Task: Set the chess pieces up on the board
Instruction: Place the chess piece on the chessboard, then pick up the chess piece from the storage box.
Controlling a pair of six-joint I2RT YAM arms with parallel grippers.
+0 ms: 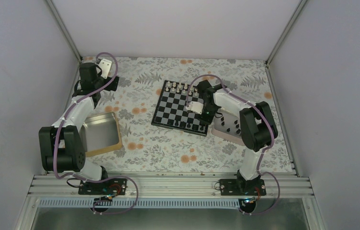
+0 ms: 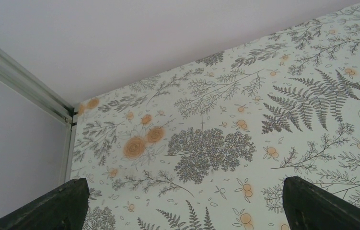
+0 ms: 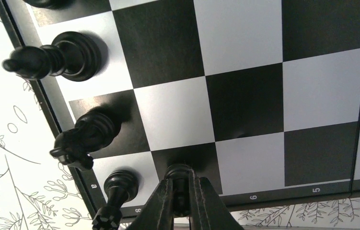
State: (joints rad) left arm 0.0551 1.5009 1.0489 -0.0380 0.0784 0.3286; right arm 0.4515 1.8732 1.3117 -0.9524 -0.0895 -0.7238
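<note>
Several black chess pieces (image 1: 236, 126) sat unplaced in the tin (image 1: 222, 135) right of the board (image 1: 170, 108). On its near edge stood a rook (image 3: 115, 189), knight (image 3: 86, 136) and bishop (image 3: 55, 57). The right gripper (image 3: 181, 194), pinched narrow on a black pawn (image 3: 180, 172), held it at the dark square fronting the rook. Pale pieces (image 1: 178, 87) lined the far edge. Farthest back, the left gripper (image 2: 187, 196) gaped wide and empty. Black's setup looked about half done.

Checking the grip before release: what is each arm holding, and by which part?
The right gripper is shut on a black chess piece, pinched by its sides between the fingers; which part is hidden. The left gripper is open, holding nothing.
</note>
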